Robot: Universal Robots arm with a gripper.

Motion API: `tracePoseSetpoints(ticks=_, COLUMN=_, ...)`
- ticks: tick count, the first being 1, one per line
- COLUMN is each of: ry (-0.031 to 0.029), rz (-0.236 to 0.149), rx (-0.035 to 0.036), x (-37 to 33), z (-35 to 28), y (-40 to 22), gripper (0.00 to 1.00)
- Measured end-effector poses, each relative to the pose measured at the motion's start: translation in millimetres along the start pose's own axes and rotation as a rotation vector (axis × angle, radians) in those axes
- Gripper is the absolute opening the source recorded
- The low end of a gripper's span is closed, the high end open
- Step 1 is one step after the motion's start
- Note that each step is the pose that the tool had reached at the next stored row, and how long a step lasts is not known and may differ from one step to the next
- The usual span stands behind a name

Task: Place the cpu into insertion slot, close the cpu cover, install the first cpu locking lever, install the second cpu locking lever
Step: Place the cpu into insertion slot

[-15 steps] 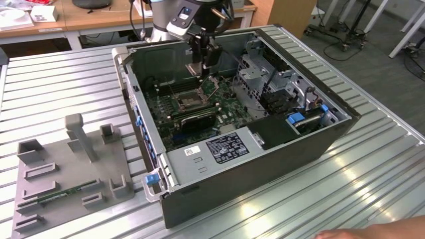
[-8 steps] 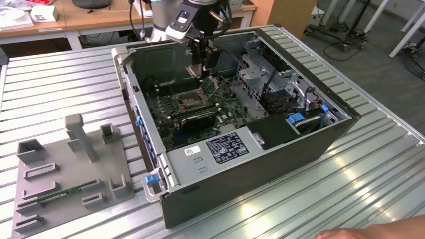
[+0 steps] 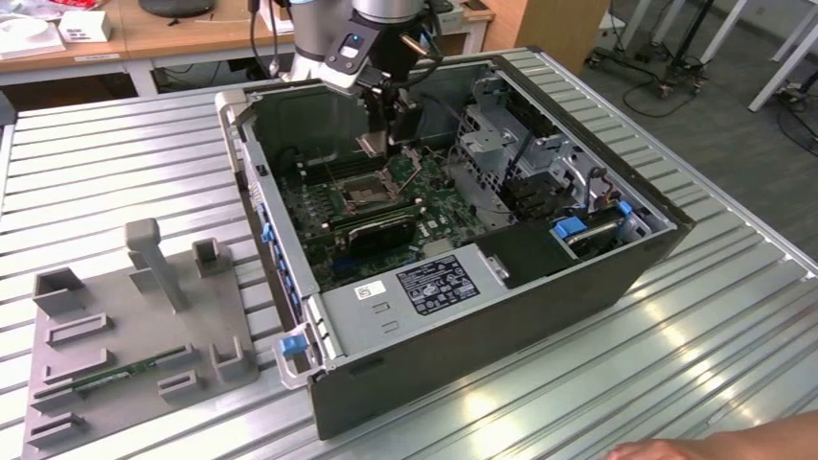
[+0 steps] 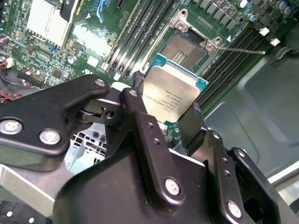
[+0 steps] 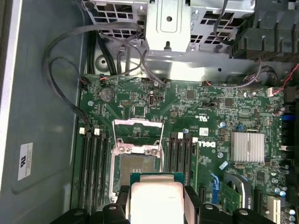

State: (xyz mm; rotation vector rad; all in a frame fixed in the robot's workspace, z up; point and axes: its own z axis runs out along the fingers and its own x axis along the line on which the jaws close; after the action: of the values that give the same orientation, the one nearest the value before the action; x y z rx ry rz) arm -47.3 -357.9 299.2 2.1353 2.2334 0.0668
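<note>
My gripper (image 3: 374, 144) reaches down into the open computer case (image 3: 639, 259) and is shut on the cpu (image 4: 173, 93), a flat square chip with a silvery top, pinched by two opposite edges. In both wrist views the black fingers (image 5: 190, 200) flank the chip (image 5: 156, 196). It hangs a little above the green board and just beside the insertion slot (image 5: 135, 163), whose dark contact field lies bare (image 4: 187, 49). The cpu cover (image 5: 138, 122) stands swung open past the socket's far edge. A thin wire lever (image 4: 243, 49) sticks out beside the socket.
Long black memory slots (image 5: 93, 163) flank the socket on both sides. A finned heatsink (image 5: 247, 147) sits on the board. A metal drive cage (image 3: 499, 144) rises close to the arm. On the exterior view's left a grey fixture (image 3: 128, 326) rests on the slatted table; a hand (image 3: 715, 446) shows at the bottom right.
</note>
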Motion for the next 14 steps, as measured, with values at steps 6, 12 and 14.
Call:
tracePoseSetpoints(ticks=6, ry=-0.0015, rz=0.0, rx=0.0, x=1.4, z=10.5, y=-0.6, gripper=0.54)
tracePoseSetpoints(ticks=12, ry=-0.0016, rz=0.0, rx=0.0001, x=1.4, z=10.7, y=-0.7, gripper=0.54)
tracePoseSetpoints(ticks=14, ry=-0.0012, rz=0.0, rx=-0.0002, x=1.5, z=11.4, y=-0.8, gripper=0.54)
